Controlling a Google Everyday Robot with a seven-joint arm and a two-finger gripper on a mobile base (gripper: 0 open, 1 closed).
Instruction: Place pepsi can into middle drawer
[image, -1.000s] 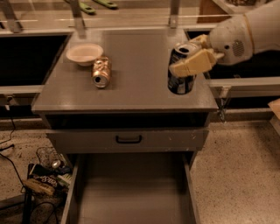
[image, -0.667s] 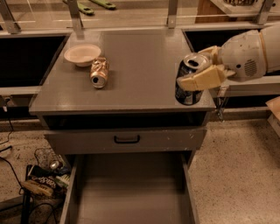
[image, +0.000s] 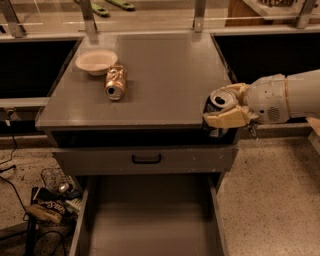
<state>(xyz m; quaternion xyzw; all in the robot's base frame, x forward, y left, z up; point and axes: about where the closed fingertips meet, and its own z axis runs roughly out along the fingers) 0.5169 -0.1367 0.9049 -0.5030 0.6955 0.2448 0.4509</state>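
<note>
The claw (image: 225, 106) is clamped on the pepsi can (image: 221, 99) at the tabletop's (image: 165, 75) front right corner; long axis near upright, silver top up.

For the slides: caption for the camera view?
The gripper holds the pepsi can at the countertop front-right corner, middle drawer open below.

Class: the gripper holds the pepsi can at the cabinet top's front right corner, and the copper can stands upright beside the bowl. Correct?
No. The camera view shows the copper can lying on its side beside the bowl; the gripper does hold the pepsi can at that corner.
</note>
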